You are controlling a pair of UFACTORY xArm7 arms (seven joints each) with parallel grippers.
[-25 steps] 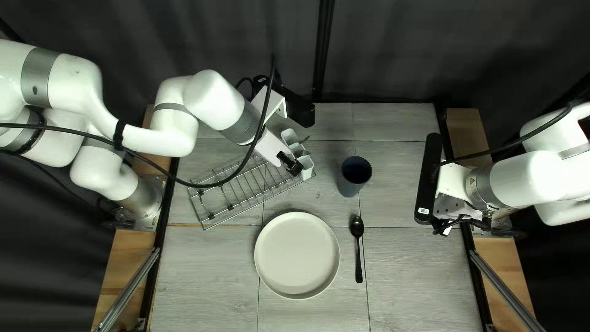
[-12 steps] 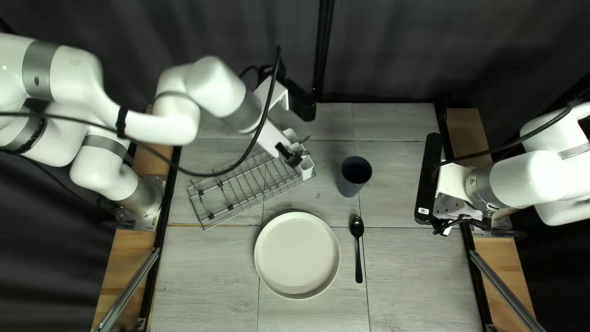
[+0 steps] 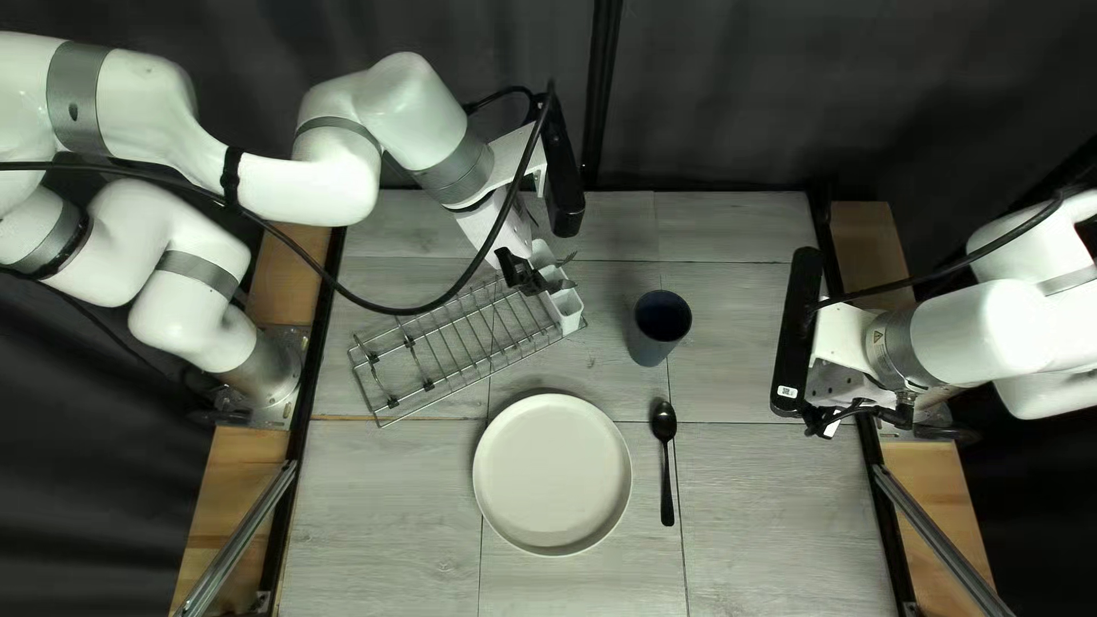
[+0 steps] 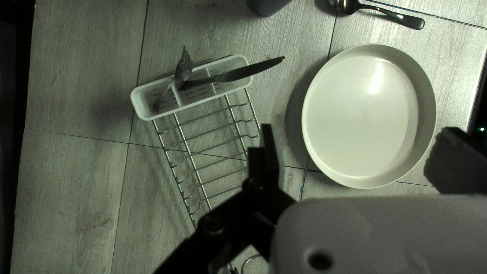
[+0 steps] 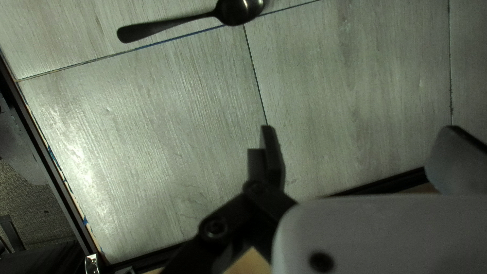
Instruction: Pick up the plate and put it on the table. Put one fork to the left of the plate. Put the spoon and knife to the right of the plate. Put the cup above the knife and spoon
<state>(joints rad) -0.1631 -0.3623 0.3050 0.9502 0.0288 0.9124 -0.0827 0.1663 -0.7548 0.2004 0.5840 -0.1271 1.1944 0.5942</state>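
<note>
While the left gripper point(image 3: 528, 275) hangs above the dish rack point(image 4: 186, 145), fingers well apart, the fork point(image 4: 183, 70) leans in an end compartment of the cutlery caddy point(image 4: 140, 107) — the knife point(image 4: 243, 72) in its middle one. The plate point(image 3: 552, 474) lies on the table point(image 3: 777, 514), spoon point(image 3: 664, 422) to its right; the cup point(image 3: 661, 331) stands beyond the spoon. The right gripper point(image 3: 825, 423) is also spread open.

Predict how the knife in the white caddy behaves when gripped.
The knife is probably stiff: it looks like one slim, solid piece. Likely apt to pivot, since it leans with one end jutting past the caddy's rim. Might nudge the fork, which it overlaps in the left wrist view.
</note>
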